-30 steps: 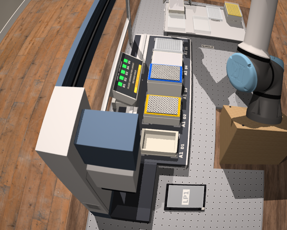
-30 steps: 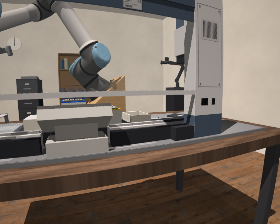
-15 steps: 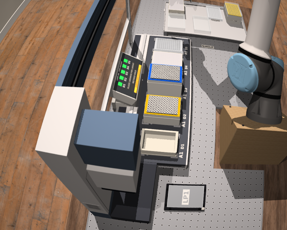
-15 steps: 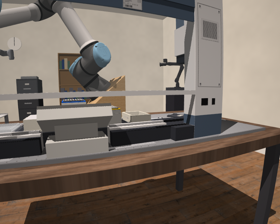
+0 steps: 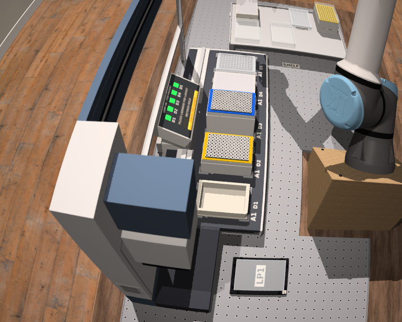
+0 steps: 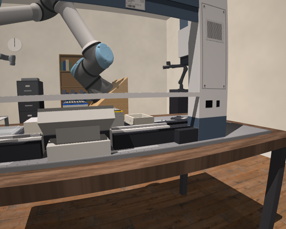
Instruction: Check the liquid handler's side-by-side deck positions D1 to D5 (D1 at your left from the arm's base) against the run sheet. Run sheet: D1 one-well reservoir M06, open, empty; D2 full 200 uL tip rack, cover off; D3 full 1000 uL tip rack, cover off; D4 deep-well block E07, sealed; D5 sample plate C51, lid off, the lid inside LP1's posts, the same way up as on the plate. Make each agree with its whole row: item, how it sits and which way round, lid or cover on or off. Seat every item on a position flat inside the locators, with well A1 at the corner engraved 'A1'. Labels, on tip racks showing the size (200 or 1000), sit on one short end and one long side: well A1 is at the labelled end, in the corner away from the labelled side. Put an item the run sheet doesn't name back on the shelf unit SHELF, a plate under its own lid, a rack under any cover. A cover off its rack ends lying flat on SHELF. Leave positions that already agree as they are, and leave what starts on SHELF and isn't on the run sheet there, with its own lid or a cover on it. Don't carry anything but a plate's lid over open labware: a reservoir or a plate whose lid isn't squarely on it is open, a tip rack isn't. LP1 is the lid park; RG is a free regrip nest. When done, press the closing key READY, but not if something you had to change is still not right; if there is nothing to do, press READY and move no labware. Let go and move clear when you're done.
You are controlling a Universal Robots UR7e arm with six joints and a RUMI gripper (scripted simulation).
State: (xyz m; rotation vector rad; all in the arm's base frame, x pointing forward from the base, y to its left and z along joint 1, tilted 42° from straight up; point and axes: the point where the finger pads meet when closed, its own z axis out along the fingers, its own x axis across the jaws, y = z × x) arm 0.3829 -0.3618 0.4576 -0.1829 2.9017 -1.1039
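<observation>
1. Deck positions D1 to D5 lie in one row on the dark deck plate [image 5: 263, 187], which runs along the middle of the worktop, from the LP1 end toward the SHELF end.
2. D1 holds the open reservoir [image 5: 224, 199], and its inside looks empty. It sits square to the locators, so it seems to agree with its row.
3. D2 carries the yellow-framed tip rack [image 5: 227, 146] and D3 the blue-framed tip rack [image 5: 231, 101], both without cover, so the tips are free for the machine.
4. D4 holds a white block [image 5: 234, 81] with a plain top, which I judge to be the seal.
5. D5 shows a clear plate [image 5: 235, 62] with a grid of wells; I cannot tell whether a lid is on it.
6. LP1 [image 5: 259, 275], near the worktop edge opposite to SHELF, has no lid inside its posts, so the D5 row is not yet fulfilled.
7. SHELF [image 5: 335, 52] keeps a yellow rack [image 5: 326, 14] and flat clear pieces.
8. Only the arm [image 5: 365, 100] is visible; the pincer is outside both views, set wide and holding nothing.
</observation>
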